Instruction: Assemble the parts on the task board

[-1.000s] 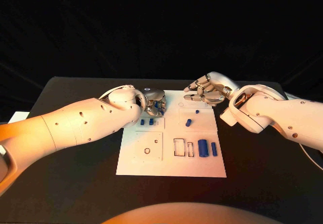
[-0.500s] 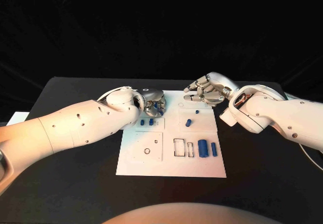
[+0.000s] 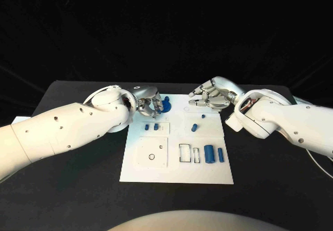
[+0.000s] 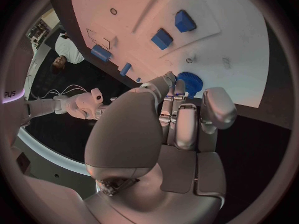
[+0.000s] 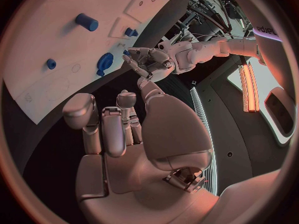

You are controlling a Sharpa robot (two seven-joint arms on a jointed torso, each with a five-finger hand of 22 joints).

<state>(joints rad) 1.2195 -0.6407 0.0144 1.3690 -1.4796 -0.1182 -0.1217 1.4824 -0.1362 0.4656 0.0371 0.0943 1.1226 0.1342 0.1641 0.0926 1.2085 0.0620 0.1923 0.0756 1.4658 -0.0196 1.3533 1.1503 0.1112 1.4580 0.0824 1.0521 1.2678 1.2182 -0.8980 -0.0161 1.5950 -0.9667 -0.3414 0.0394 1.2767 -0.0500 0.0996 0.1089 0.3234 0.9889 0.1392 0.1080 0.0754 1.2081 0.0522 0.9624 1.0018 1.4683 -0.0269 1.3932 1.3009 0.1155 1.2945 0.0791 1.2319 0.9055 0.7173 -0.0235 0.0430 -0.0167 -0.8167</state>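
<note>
The white task board (image 3: 177,168) lies mid-table. My left hand (image 3: 147,106) is at its far left corner and pinches a small blue piece at the fingertips, beside a blue gear. The gear lies flat on the board, and its toothed rim (image 4: 190,82) shows past the fingers. The right wrist view has the gear (image 5: 104,61) beside my left hand (image 5: 148,60). My right hand (image 3: 213,96) hovers over the board's far right corner with its fingers curled in on nothing. Two small blue blocks (image 3: 151,126) stand in the board near the gear.
A short blue peg (image 3: 195,127) and a tiny blue stud (image 3: 202,115) sit mid-board. A thick blue cylinder (image 3: 209,153) and a thinner one (image 3: 221,153) lie at the right, beside two rectangular slots (image 3: 185,151). A small ring hole (image 3: 151,156) marks the left panel.
My left hand has drawn back to the left and away from me, so the blue gear now shows past its fingertips. The right hand has hardly moved.
</note>
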